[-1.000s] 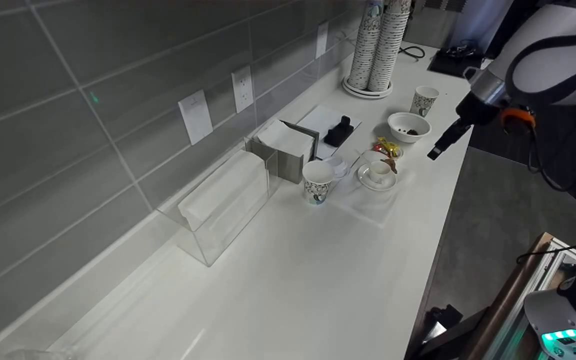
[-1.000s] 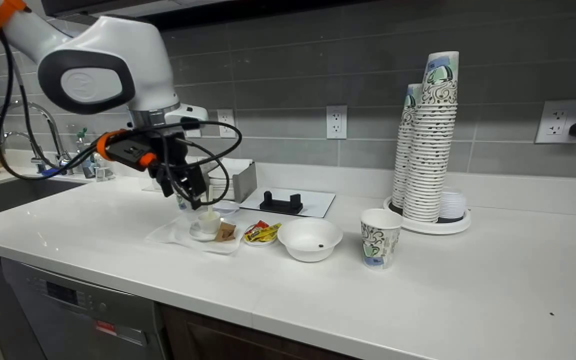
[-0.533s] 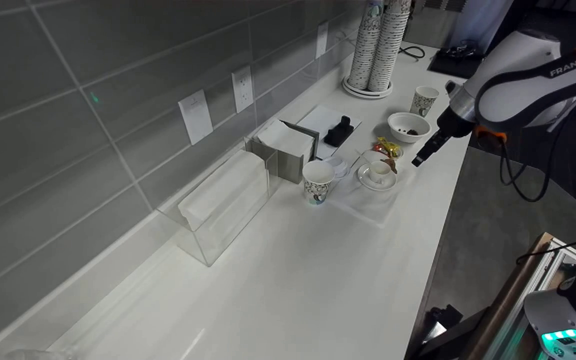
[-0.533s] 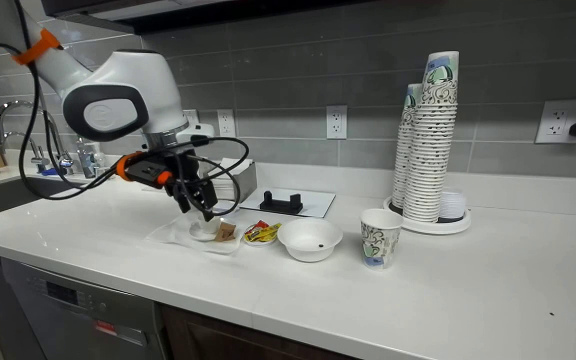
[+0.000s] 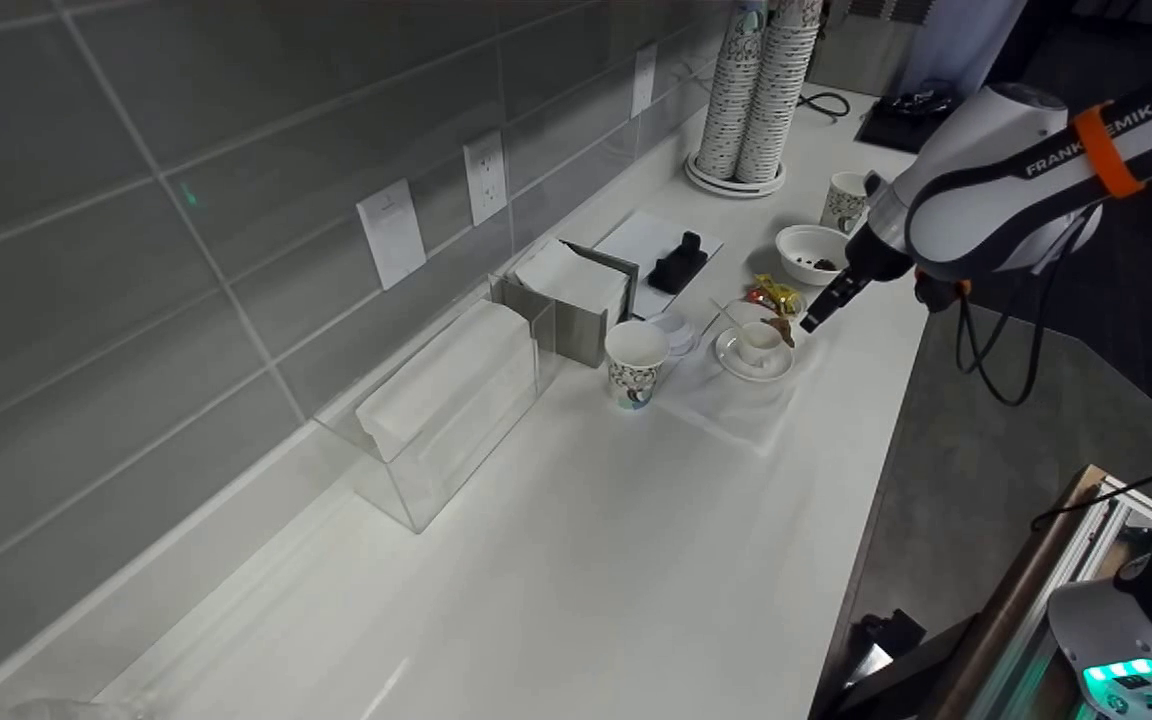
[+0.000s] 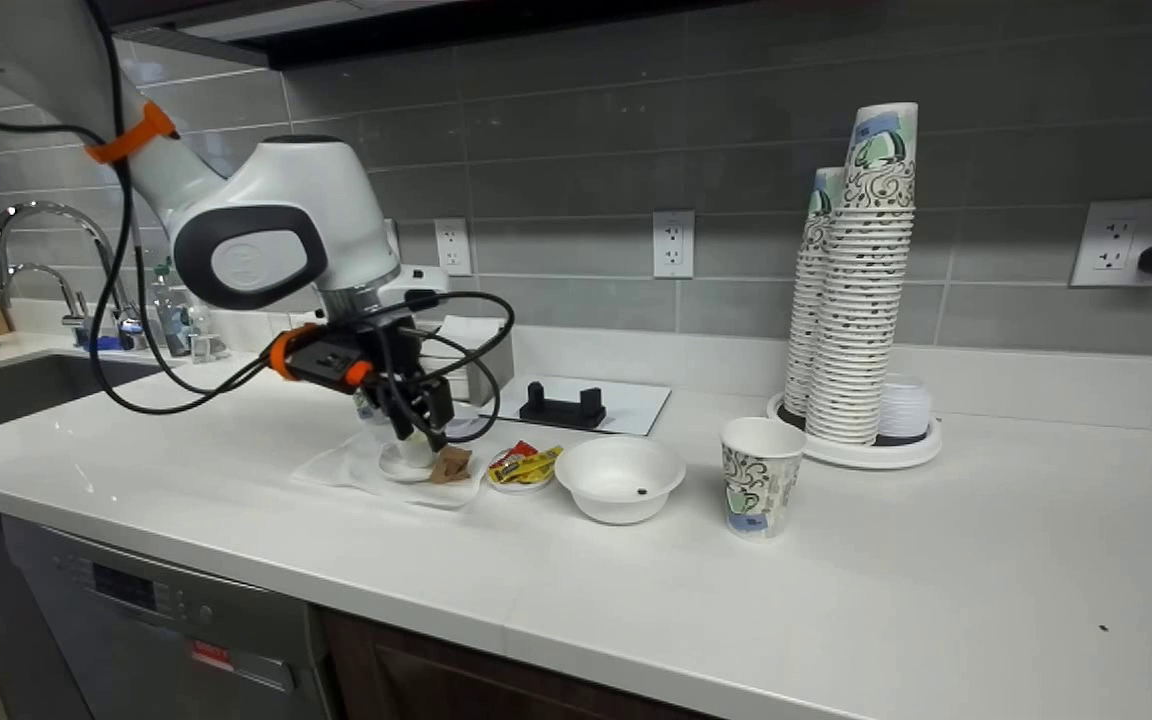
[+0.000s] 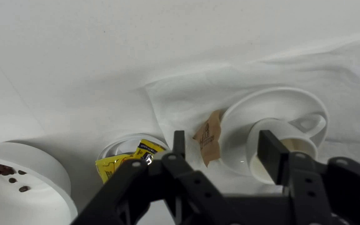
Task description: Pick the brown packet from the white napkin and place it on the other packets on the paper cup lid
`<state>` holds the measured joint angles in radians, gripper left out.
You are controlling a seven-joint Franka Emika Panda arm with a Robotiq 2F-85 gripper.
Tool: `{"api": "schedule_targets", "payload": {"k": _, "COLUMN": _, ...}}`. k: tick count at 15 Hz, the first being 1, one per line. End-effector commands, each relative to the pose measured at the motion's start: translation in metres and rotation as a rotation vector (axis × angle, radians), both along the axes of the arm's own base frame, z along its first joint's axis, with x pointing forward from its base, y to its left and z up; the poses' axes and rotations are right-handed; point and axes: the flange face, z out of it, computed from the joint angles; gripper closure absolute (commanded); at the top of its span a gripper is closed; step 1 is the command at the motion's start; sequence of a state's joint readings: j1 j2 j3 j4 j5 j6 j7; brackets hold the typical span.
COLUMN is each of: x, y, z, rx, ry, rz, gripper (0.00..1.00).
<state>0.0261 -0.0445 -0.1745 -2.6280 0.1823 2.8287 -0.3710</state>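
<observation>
The brown packet point(image 7: 211, 137) lies on the white napkin point(image 7: 183, 100), against the saucer's edge; it also shows in both exterior views point(image 5: 787, 332) point(image 6: 451, 465). The other packets point(image 7: 112, 164), yellow and red, lie piled on the round white paper cup lid point(image 7: 139, 136), beside the napkin; the pile shows in both exterior views point(image 5: 779, 294) point(image 6: 526, 466). My gripper point(image 7: 222, 145) is open and empty above the napkin. Its fingers straddle the brown packet in the wrist view, one toward the lid, one over the small cup. In both exterior views the gripper point(image 5: 808, 326) point(image 6: 421, 436) is above the counter.
A small white cup point(image 7: 267, 128) with a stirrer stands on a saucer point(image 7: 280, 90) right next to the packet. A white bowl point(image 7: 52, 175) with dark beans stands beyond the lid. Paper cups point(image 6: 758, 480), a napkin holder point(image 5: 576, 320) and a black stand point(image 6: 563, 407) are around.
The gripper has moved down and over the counter toward the napkin, nearer the brown packet and cup. The packets, lid and cup have not moved.
</observation>
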Motion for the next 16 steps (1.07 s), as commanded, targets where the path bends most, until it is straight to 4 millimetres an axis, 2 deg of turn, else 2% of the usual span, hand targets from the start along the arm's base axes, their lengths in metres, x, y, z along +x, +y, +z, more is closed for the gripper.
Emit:
{"api": "schedule_targets", "payload": {"k": 1, "x": 0.016, "y": 0.003, "z": -0.011, "rx": 0.002, "ry": -0.013, "rz": -0.033, "gripper": 0.35}}
{"api": "schedule_targets", "payload": {"k": 5, "x": 0.021, "y": 0.004, "z": -0.020, "rx": -0.002, "ry": -0.021, "rz": -0.056, "gripper": 0.35}}
{"api": "schedule_targets", "payload": {"k": 8, "x": 0.025, "y": 0.003, "z": -0.022, "rx": 0.001, "ry": -0.036, "rz": -0.072, "gripper": 0.46}}
{"api": "schedule_targets", "payload": {"k": 9, "x": 0.026, "y": 0.003, "z": -0.023, "rx": 0.004, "ry": -0.042, "rz": -0.078, "gripper": 0.44}}
{"api": "schedule_targets", "payload": {"k": 10, "x": 0.027, "y": 0.004, "z": -0.023, "rx": 0.010, "ry": -0.045, "rz": -0.085, "gripper": 0.48}}
{"api": "schedule_targets", "payload": {"k": 11, "x": 0.027, "y": 0.005, "z": -0.023, "rx": 0.014, "ry": -0.048, "rz": -0.091, "gripper": 0.48}}
{"api": "schedule_targets", "payload": {"k": 16, "x": 0.028, "y": 0.008, "z": -0.026, "rx": 0.024, "ry": -0.050, "rz": -0.105, "gripper": 0.61}}
